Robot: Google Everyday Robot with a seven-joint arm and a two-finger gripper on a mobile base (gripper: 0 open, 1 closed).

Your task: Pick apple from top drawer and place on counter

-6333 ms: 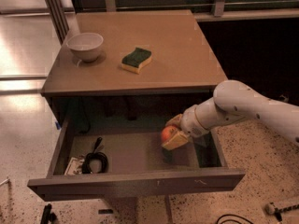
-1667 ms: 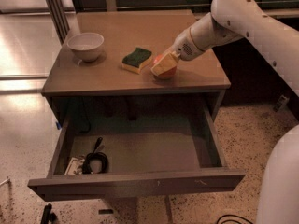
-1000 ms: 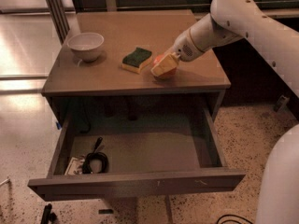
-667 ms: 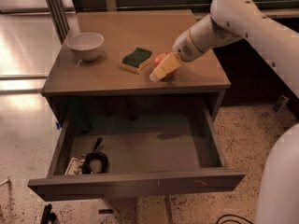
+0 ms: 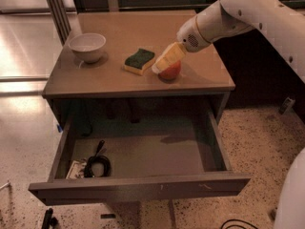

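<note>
Apple: the small round red-orange apple (image 5: 172,71) is sitting on the counter, near the front edge and a bit right of the middle as the camera sees it. Only its lower and right-hand part shows. The skin there looks smooth and glossy, orange-red, and darker toward the bottom, with a small shadow under it.

Pincer: the pale yellow pincer (image 5: 166,61) hangs off the fat white robot arm (image 5: 248,13), which comes in from the upper right. It slants down across the apple's top and left side. Honestly I can't tell how far open it is. It hasn't got hold of the apple, but I can't tell if it's lying against it (that yellow part hides the contact).

Counter: the flat tan-brown rectangular counter (image 5: 128,32) is smooth with a thin edge, and carries the apple, sponge and bowl.

Drawer: the wide shallow grey-brown top drawer (image 5: 143,187) is pulled way out under the counter, grey-green inside. A black coiled cable (image 5: 97,165) lies in its front left corner, next to something pale I can't make out.

Sponge: the green-topped yellow sponge (image 5: 139,61) lies flat just left of the apple.

Bowl: the small white round bowl (image 5: 87,46) is upright at the counter's left side, well apart from the apple.
</note>
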